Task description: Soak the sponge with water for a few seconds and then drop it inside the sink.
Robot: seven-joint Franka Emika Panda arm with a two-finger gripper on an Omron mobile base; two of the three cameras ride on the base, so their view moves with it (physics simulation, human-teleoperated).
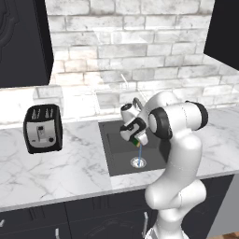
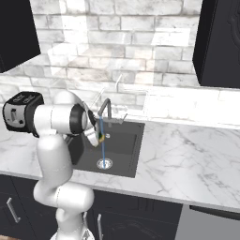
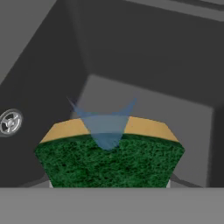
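Over the basin, from left to right in the left base view, a black-and-silver toaster [image 1: 43, 128] is seen standing on the marble counter [image 1: 60, 168], well apart from the sink [image 1: 115, 161], which is set into the counter further right. Above the sink, the gripper [image 1: 136, 139] is held with its jaws spread wide around the sponge [image 1: 135, 139], and the water [image 1: 139, 151] is seen falling from just beneath it to the round drain [image 1: 137, 162]. In the right base view the stream is seen running from the tap [image 2: 108, 110] past the sponge. In the hand view the green scouring face is shown toward the camera, the yellow body behind it, and the stream meets its upper edge.

The sponge is judged to be light and soft, likely to compress under the fingers and to grow heavier and slicker once soaked. A hold across its short sides, near the middle, is judged best.
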